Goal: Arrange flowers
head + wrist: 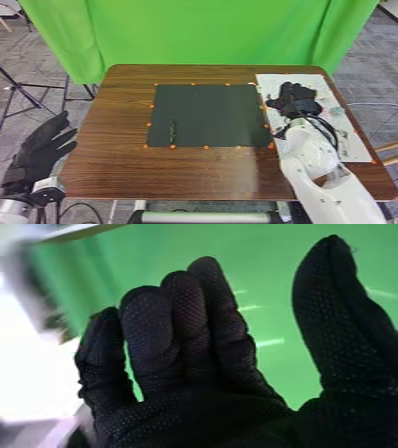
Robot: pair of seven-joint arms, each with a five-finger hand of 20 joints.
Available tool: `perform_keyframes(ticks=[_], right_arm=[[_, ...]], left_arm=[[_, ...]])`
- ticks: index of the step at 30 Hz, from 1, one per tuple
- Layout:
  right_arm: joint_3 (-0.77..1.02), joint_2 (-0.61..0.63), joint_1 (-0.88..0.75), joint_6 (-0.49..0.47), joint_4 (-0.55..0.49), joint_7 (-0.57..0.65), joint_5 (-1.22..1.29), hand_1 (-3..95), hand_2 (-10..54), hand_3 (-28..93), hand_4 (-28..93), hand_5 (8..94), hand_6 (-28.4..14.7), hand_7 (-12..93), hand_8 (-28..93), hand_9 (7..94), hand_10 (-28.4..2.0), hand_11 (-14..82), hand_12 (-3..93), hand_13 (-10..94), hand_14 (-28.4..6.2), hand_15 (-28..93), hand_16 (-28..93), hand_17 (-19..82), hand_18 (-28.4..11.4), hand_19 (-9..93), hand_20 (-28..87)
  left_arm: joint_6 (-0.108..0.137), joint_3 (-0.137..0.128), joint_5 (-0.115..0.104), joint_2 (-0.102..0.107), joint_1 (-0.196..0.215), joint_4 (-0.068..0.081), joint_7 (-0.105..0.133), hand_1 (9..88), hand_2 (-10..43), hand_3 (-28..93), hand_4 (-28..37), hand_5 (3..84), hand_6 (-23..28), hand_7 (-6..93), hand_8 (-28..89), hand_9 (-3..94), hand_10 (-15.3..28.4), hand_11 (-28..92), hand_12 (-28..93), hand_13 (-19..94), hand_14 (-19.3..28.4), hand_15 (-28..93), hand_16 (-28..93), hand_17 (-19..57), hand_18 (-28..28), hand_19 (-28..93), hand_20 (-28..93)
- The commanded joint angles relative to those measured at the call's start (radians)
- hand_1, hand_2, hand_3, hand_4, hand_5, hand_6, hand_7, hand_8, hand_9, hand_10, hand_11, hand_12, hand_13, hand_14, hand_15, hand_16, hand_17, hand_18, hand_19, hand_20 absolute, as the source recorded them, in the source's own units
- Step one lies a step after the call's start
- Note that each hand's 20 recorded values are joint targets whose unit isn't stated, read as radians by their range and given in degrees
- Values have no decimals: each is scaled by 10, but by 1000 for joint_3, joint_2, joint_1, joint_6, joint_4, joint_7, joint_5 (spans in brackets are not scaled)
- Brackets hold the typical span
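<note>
In the head view my right hand [297, 100] is over the white sheet [322, 80] at the table's right side, partly covering what lies there. Its fingers are partly curled and apart from the thumb in the right wrist view, where the right hand [191, 374] holds nothing. A thin green stem [173, 132] lies on the dark mat [209, 112], near its front left corner. Beside the table's left edge my left hand [37, 147] is open. A small pale green item [337, 111] rests on the sheet, right of the right hand.
Small orange markers [206, 147] line the mat's edges and dot the sheet's border. The brown table [115, 170] extends around both. Behind it hangs a green cloth [213, 35]; a tripod [31, 95] stands on the left.
</note>
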Motion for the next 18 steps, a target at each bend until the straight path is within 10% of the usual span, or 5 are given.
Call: perform_keyframes(ticks=[1,18], right_arm=[[153,151,-108,-83,37,89,-7,279,-95,787,-283,399,-73,489,-183,418,-173,578,392,448,-133,779,245,161,-217,754,510],[339,178,-282,-310,-24,173,94,329,-95,674,-283,434,-87,448,-165,426,-181,582,395,450,-138,783,226,155,-222,746,513]], left_arm=[[-9,-4,9,-4,0,-1,-1,228,-52,702,-283,210,8,193,-98,168,84,118,187,134,112,184,47,-102,186,379,80],[-17,-15,6,-7,10,-4,-9,227,-52,704,-283,209,7,196,-98,169,84,117,190,135,112,184,49,-102,187,379,80]])
